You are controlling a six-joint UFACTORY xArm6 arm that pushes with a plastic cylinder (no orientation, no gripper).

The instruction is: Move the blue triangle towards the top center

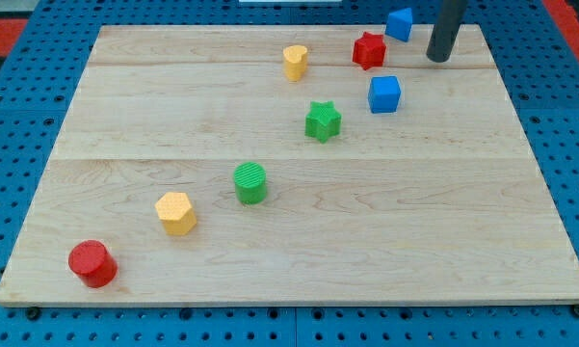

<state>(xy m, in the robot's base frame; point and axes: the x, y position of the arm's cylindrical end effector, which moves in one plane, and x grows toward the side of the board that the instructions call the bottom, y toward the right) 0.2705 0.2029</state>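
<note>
The blue triangle [399, 23] sits at the board's top edge, right of centre. My tip [438, 58] rests on the board just to the right of it and slightly lower, with a small gap between them. The rod rises out of the view's top. A red star [368, 49] lies just left of and below the blue triangle. A blue cube [384, 93] lies below both, to the lower left of my tip.
A yellow block [295, 62] sits near the top centre. A green star [323, 120] is below it. A green cylinder [251, 182], a yellow hexagon [176, 212] and a red cylinder [92, 263] run diagonally to the bottom left. The wooden board [462, 241] lies on blue pegboard.
</note>
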